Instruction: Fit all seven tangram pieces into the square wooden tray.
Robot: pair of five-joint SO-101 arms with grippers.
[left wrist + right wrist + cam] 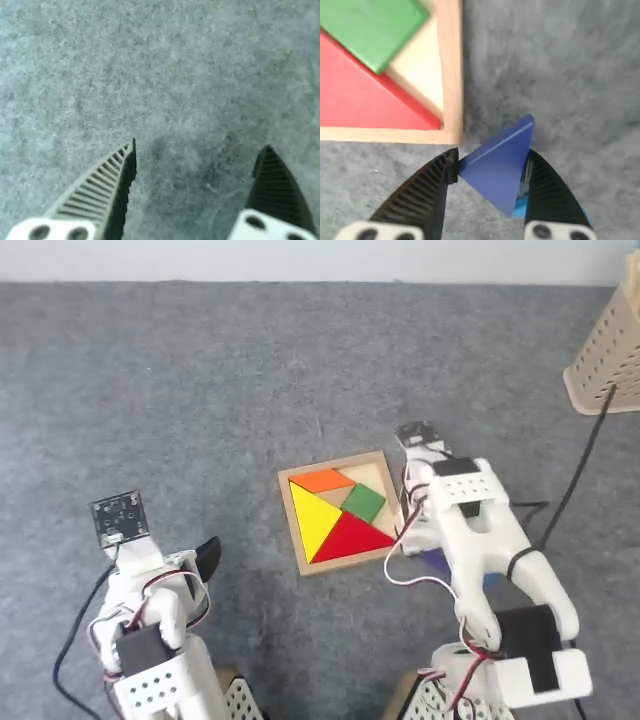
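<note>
The right gripper [491,155] pointed down at the grey carpet [560,65], its jaws narrowed onto a blue triangle [502,165] held edge-up between them; one pad pressed the piece's corner, the other its flat side; the part of the triangle nearest the wrist showed in the gap between the fingers. Just beyond the jaw tips lay the outer corner of the square wooden tray [451,75], near the blue piece, though whether they touched could not be told. Inside that corner sat a red triangle [360,100], then a strip of bare tray floor, then a green square [370,30] cut off by the frame edge.

From above, the right arm [470,510] stretched forward along the tray's side and covered its own jaws; further from them, an orange piece [322,480] and a yellow triangle [312,520] filled the tray's other half; a tan patch between them could be wood or a piece.

The left gripper [200,145] hung over bare carpet, jaws wide with nothing between them; its arm [150,610] sat folded back, well apart from the tray; a perforated beige object [610,350] was cut off at the far edge.
</note>
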